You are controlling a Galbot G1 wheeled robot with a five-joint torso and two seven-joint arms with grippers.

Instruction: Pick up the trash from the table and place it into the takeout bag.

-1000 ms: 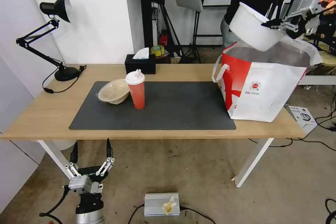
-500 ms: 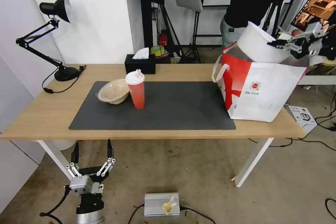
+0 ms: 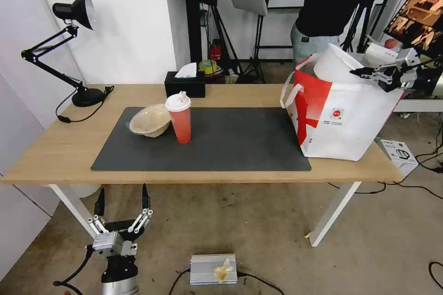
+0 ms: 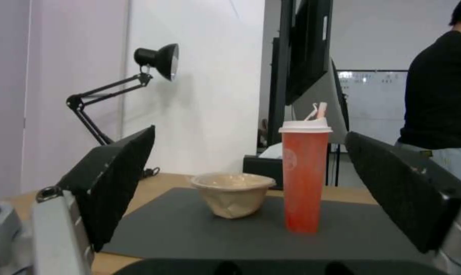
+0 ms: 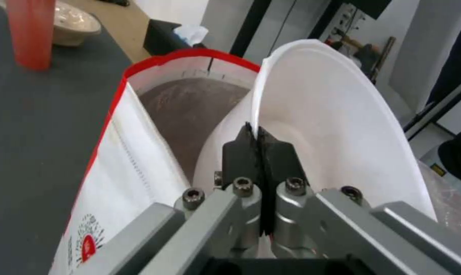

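Note:
My right gripper (image 3: 357,73) (image 5: 254,133) is shut on the rim of the large white bowl (image 3: 334,65) (image 5: 332,126), which is tilted and partly down inside the mouth of the red-and-white takeout bag (image 3: 344,120) (image 5: 123,152) at the table's right end. On the dark mat (image 3: 230,140) stand the red drink cup (image 3: 180,119) (image 4: 304,179) with its white lid and, just to its left, the beige paper bowl (image 3: 150,120) (image 4: 233,193). My left gripper (image 3: 121,203) hangs open below the table's front edge, its fingers (image 4: 113,179) framing the cup and paper bowl.
A black tissue box (image 3: 185,84) sits at the table's (image 3: 55,147) back edge. A black desk lamp (image 3: 69,46) stands at the back left. A person in black stands behind the bag. A grey metal box (image 3: 213,268) lies on the floor.
My right gripper has lowered the white bowl from above the bag into its opening. The left arm has stayed put.

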